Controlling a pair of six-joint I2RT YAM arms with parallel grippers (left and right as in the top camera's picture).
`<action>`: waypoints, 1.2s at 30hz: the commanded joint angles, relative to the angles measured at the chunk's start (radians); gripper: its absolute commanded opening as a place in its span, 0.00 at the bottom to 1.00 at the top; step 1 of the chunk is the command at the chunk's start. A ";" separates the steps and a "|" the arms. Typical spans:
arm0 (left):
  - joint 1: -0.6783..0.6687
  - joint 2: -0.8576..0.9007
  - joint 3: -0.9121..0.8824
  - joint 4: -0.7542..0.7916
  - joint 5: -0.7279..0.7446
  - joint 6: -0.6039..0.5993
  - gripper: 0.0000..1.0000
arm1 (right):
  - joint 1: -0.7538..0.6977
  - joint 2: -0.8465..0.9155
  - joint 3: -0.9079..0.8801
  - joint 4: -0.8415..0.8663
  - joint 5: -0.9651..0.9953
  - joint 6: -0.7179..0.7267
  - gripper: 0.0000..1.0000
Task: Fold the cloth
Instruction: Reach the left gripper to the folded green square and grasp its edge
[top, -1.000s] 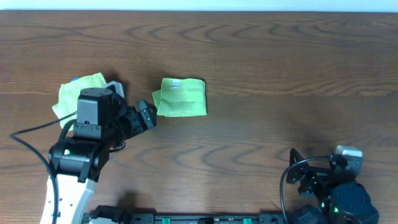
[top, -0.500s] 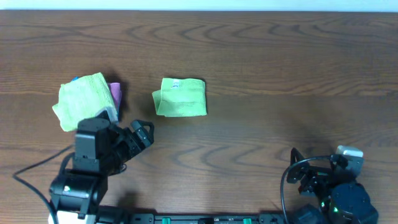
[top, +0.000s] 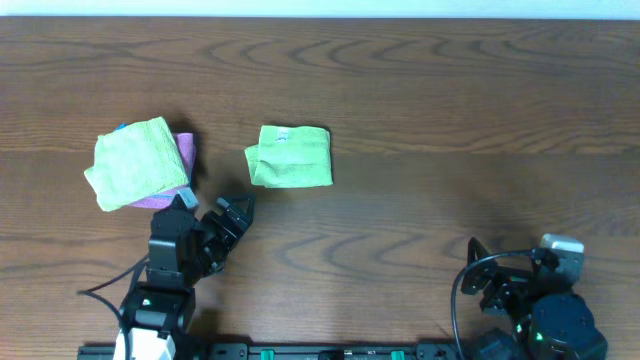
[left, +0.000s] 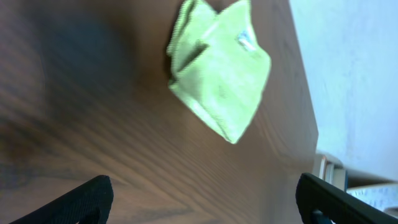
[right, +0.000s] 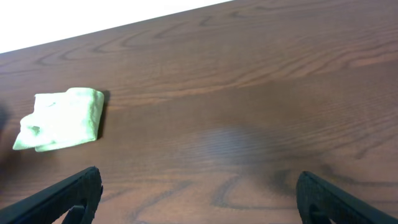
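Cloth of lime-green colour lies in the overhead view as a compact rectangle on the wooden table, a little left of the middle, with one small flap sticking out at its left side. The left gripper is near its lower left corner but not touching, with the jaws wide apart and holding nothing. The right gripper is well apart at the near right edge, also wide and empty. To the left are a coarser yellow-green terry cloth and a pink-purple cloth under it. In the left wrist view the cloth is ahead, somewhat blurred, with layers visible, and the two dark fingertips stand far from each other. In the right wrist view the cloth is far to the left and nothing lies between the spread fingertips. I judge the folding is done or almost done. If one more move is wanted, it calls for the left gripper to take the loose flap and tuck it flat. A small white label sits at the far edge, but its writing is too small to read.
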 joint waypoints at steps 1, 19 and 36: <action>0.000 0.052 -0.006 0.030 -0.026 -0.040 0.95 | -0.003 -0.003 -0.003 -0.002 0.011 0.013 0.99; 0.000 0.571 -0.006 0.520 0.035 -0.111 0.95 | -0.003 -0.003 -0.003 -0.002 0.011 0.013 0.99; -0.052 0.779 0.044 0.660 0.019 -0.122 0.96 | -0.003 -0.003 -0.003 -0.002 0.011 0.013 0.99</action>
